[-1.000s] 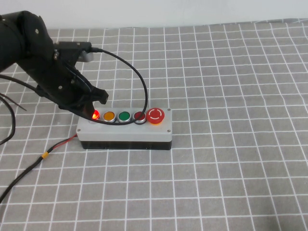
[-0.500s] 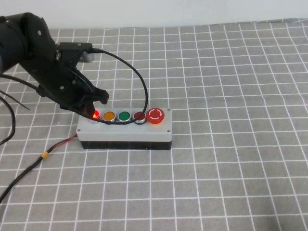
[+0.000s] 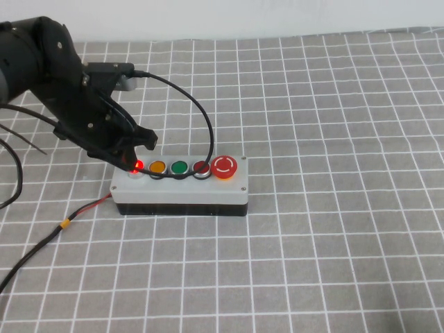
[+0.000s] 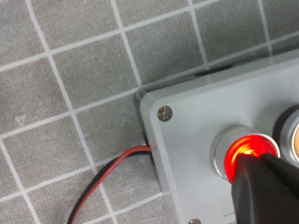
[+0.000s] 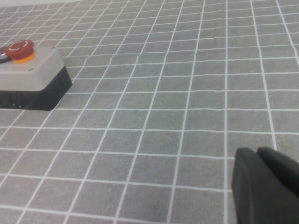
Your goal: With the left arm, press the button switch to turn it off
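A grey switch box with a black base lies on the checked cloth. Its top carries a lit red button, an orange button, a green button, a dark red button and a red mushroom stop button. My left gripper is shut, its tip on the lit red button, which glows in the left wrist view. My right gripper is shut, empty, off the high view, hovering over bare cloth to the right of the box.
A black cable arcs from my left arm over the box's buttons. A red and black wire runs from the box's left end toward the table's front left. The white wall edge lies at the back.
My left arm has shifted very slightly; its tip stays on the red button, which is still lit.
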